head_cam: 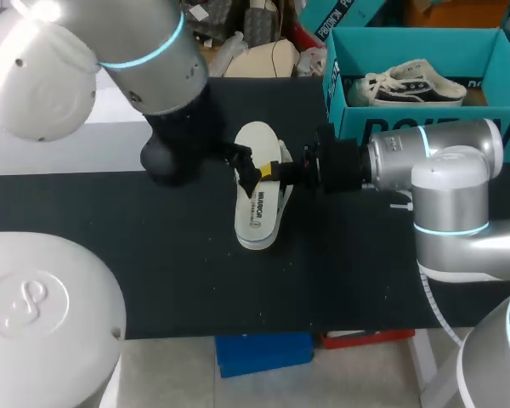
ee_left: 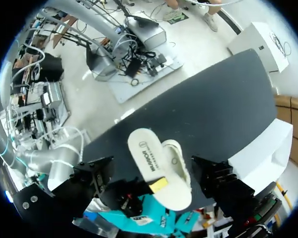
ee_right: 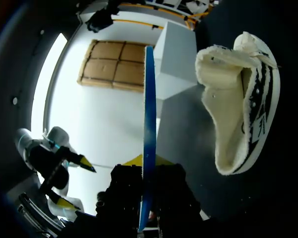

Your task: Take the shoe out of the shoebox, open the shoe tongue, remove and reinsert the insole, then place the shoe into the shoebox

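Insole: a flat white insole [head_cam: 257, 204] with a blue underside is out of the shoe, held printed face up over the middle of the black table [head_cam: 153, 255].
Right gripper: the right gripper [ee_right: 146, 171] is clamped on the insole's rim, one finger on each face.
Left gripper: the left gripper [ee_right: 75, 185] hangs just beside the insole, fingers spread and nothing between them.
Shoe: a cream canvas shoe [ee_right: 238, 99] with black stripes lies on the table, just beside and partly under the insole, its opening turned toward the right gripper.
Shoebox: a teal cardboard shoebox [head_cam: 408, 38] stands at the far right, a second shoe [head_cam: 412, 85] inside.
Step in hand: by the look of it, putting the insole back.
Doing it well: the free gripper should probably pin the heel or hold back the tongue so the shoe cannot skid. The insole wants to go in toe first at a shallow slant, printed face up, and be pressed flat at the heel before release.
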Controlling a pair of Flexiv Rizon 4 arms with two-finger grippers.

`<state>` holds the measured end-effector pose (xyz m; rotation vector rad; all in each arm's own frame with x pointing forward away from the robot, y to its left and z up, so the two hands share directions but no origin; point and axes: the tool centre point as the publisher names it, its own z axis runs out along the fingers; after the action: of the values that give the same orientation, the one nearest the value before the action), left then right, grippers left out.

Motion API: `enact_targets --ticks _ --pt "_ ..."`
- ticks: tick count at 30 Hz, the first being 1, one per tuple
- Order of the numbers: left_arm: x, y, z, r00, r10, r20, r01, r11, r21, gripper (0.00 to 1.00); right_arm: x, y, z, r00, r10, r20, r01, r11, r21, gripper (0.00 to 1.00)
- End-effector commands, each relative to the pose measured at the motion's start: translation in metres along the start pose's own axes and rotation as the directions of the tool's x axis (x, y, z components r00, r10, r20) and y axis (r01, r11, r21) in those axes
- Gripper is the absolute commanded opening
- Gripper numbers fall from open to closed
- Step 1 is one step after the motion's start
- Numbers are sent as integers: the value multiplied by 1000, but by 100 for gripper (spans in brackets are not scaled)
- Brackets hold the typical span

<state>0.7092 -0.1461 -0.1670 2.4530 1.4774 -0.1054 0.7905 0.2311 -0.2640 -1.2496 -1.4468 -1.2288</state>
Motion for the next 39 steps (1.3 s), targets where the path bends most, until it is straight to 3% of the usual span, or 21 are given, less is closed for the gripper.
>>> enact_targets --ticks 1,6,12,26,32,39 --pt "-8 7 -1 922 -150 -356 200 974 107 100 0 -1 1 1000 0 1 0 1000 -4 0" --pt "-7 1 -1 910 -230 -345 274 958 85 100 0 -1 1 1000 0 1 0 1000 -4 0" --pt "-9 -1 3 924 -233 -304 248 969 10 100 0 -1 1 1000 0 1 0 1000 -4 0" --pt "-8 -1 3 921 -246 -302 261 965 8 100 0 -1 1 1000 0 1 0 1000 -4 0" --pt "-8 -2 11 916 -365 -165 372 928 12 100 0 -1 1 1000 0 1 0 1000 -4 0" --pt "-8 -2 25 905 -398 -147 406 913 26 100 0 -1 1 1000 0 1 0 1000 -4 0"
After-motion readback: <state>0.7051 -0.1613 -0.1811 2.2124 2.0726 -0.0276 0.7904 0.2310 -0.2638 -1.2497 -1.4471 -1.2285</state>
